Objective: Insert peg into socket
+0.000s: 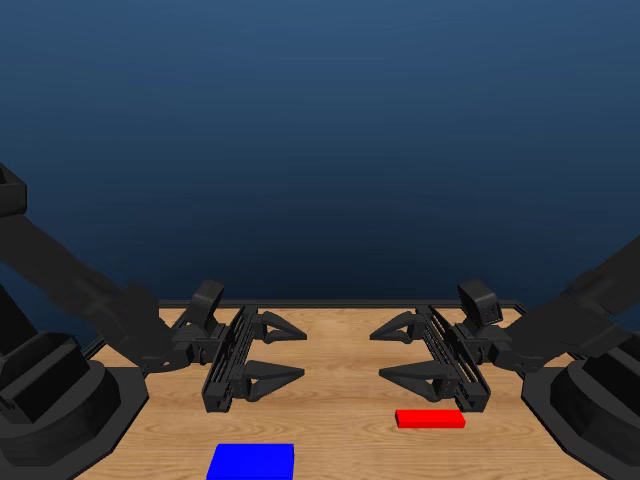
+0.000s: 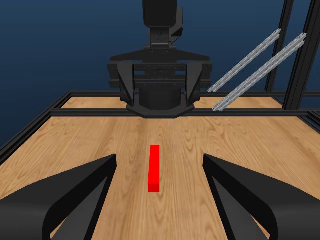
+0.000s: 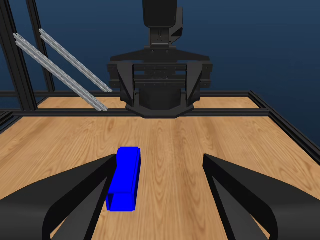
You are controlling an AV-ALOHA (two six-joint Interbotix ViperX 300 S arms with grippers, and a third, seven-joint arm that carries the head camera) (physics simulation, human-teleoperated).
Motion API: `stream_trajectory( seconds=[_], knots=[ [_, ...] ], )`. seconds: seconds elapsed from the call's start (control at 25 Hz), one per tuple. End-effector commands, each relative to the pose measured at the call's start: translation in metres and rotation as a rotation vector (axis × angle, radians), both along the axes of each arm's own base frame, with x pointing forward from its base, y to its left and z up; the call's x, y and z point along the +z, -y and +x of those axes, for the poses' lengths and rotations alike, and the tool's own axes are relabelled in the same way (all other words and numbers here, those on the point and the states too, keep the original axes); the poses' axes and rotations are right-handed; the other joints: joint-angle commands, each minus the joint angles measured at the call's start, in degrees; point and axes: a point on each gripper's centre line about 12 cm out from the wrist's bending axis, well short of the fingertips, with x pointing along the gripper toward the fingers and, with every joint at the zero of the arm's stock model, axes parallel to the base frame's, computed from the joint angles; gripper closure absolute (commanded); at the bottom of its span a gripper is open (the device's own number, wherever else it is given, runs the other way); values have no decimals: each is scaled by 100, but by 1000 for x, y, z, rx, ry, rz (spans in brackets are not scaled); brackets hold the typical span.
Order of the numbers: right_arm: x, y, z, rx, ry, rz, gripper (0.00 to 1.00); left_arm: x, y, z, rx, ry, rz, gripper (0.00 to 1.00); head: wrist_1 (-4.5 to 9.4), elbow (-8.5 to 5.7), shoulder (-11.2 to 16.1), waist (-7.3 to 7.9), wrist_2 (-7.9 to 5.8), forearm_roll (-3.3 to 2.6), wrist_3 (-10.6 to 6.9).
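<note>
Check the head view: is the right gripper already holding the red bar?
No. The right gripper hangs open above the table, and the red bar lies flat on the wood, apart from it.

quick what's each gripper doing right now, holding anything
Left gripper: open, holding nothing; the socket lies on the table apart from it.
Right gripper: open, holding nothing; the peg lies on the table apart from it.

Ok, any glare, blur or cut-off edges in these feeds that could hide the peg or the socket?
Head view: sharp, no glare; the socket is clipped by the bottom edge, the peg fully visible. Left wrist view: crisp, evenly lit, the peg unobstructed between the jaws. Right wrist view: equally clear; the socket sits beside one jaw, its side face shaded darker.
</note>
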Motion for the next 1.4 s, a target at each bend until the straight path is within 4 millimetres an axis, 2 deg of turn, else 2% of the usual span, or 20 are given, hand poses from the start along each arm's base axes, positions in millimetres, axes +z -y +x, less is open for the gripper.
stream_trajectory(
  seconds=[0.04, 0.12, 0.16, 0.24, 0.32, 0.44, 0.48, 0.52, 0.56, 0.6, 0.72, 0.76, 0.8, 0.84, 0.88, 0.92, 1.12, 1.32, 1.36, 1.4],
  knots=[
    [15, -13, 17, -14, -46, 26, 0, 39, 25, 3, -77, 161, -55, 0, 1232, -401, -24, 61, 442, 108, 45],
    [22, -17, 18, -14, -63, 7, 0, 46, 30, 4, -87, 163, -51, 0, 1247, -428, -109, -5, 441, 89, -11],
    [31, -21, 16, -7, -56, -5, 0, 50, 32, 6, -93, 170, -48, 0, 1211, -435, -147, -55, 421, 68, -81],
    [42, -24, 12, -10, -60, -31, 0, 57, 37, 14, -109, 174, -33, 0, 1178, -443, -224, -149, 393, 29, -234],
    [61, -30, 6, 4, -36, -49, 0, 63, 39, 24, -120, 180, -22, 0, 1210, -434, -301, -191, 409, 14, -332],
    [57, -35, -3, 10, -67, -44, 0, 58, 35, 29, -93, 144, -36, 0, 1238, -414, -342, -199, 420, 10, -378],
    [48, -37, -6, 15, -96, -44, 0, 50, 29, 27, -56, 89, -73, 0, 1250, -410, -325, -195, 423, 13, -363],
    [51, -31, -5, -13, -88, -23, 0, 52, 31, 24, -48, 55, -80, 0, 1277, -412, -297, -186, 436, 19, -337],
    [48, -38, -5, 6, -95, -28, 0, 41, 34, 17, -46, -10, -90, 0, 1302, -414, -262, -171, 454, 29, -296],
    [45, -39, -5, 9, -97, -25, 0, 42, 36, 12, -44, -39, -97, 0, 1333, -412, -227, -149, 477, 43, -243],
    [35, -42, 2, 9, -128, -7, 0, 31, 45, -8, -52, -151, -128, 0, 1396, -418, -91, -41, 563, 101, -57],
    [34, -41, 4, 3, -128, 1, 0, 29, 46, -11, -52, -168, -142, 0, 1407, -415, -68, -17, 579, 113, -30],
    [24, -42, 6, 2, -149, 6, 0, 21, 48, -15, -53, -221, -160, 0, 1424, -412, -21, 25, 602, 132, 16],
    [27, -41, 11, -4, -141, 19, 0, 20, 52, -18, -63, -255, -176, 0, 1448, -409, 18, 64, 623, 150, 55],
    [18, -42, 15, -3, -166, 24, 0, 12, 52, -22, -60, -303, -193, 0, 1459, -398, 54, 100, 647, 167, 89],
    [17, -41, 15, -5, -168, 28, 0, 16, 52, -25, -63, -327, -203, 0, 1475, -392, 87, 131, 677, 183, 112],
    [8, -41, 24, -5, -182, 46, 0, -6, 60, -34, -90, -530, -227, 0, 1512, -362, 227, 197, 819, 235, 174],
    [11, -41, 32, 3, -165, 52, 0, -16, 64, -35, -95, -647, -237, 0, 1520, -343, 329, 195, 925, 258, 184],
    [13, -41, 33, 5, -159, 53, 0, -25, 65, -42, -99, -675, -233, 0, 1525, -342, 348, 193, 937, 260, 176],
    [11, -42, 33, 7, -169, 51, 0, -16, 64, -34, -94, -643, -246, 0, 1527, -341, 365, 190, 946, 261, 170]
  ],
)
